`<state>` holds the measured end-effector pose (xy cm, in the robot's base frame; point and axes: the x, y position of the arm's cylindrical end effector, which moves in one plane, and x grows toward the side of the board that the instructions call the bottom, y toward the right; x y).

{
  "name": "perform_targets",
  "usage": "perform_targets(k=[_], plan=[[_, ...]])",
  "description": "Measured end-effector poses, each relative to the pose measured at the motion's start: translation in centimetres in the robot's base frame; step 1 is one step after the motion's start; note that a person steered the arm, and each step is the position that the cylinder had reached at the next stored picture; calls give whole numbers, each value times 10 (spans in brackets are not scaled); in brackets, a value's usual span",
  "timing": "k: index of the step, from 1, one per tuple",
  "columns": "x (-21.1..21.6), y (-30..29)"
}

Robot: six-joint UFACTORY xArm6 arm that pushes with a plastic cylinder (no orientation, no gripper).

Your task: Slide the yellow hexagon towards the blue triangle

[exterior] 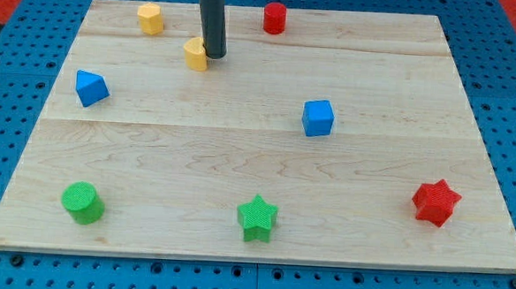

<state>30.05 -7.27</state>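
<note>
Nearest the camera, along the view's bottom edge of the counter (pixel 472 111): green cylinder (pixel 82 202) at the left, green star (pixel 257 218) in the middle, red star (pixel 435 202) at the right. All well apart from each other.

Mid-board: blue cube (pixel 318 118) right of centre, blue triangle (pixel 91 88) near the left edge. That triangle is my target.

Far side: yellow heart-like block (pixel 195 54), my tip (pixel 214 53) touching or just beside its right face. Further back, yellow hexagon (pixel 150 18) at upper left, red cylinder (pixel 274 18) right of the rod.

No pincer on this rig, only a bare rod, so there's no open or closed state to report; nothing is held.

Task block: the hexagon sits near the top-left corner, above and right of the blue triangle, well apart from it. My tip is not on it; it's by the other yellow block, to the hexagon's lower right.

Handling, my guess: small rigid plastic piece, light, slides easily on smooth wood, won't deform. No holding it, only pushing. I'd make contact on its far-right face, low, centred on a flat side so it doesn't spin off the tip. Push line runs down-left toward the triangle.

Count: 2 yellow, 2 blue, 2 green, 2 red. 8 blocks total. By shape: 2 cylinders, 2 stars, 1 cube, 1 triangle, 1 hexagon, 1 heart-like.
</note>
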Motion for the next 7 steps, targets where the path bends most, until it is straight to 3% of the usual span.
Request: perform_targets(k=[2, 5, 7], plan=[[0, -1], [-50, 5], [-109, -60]])
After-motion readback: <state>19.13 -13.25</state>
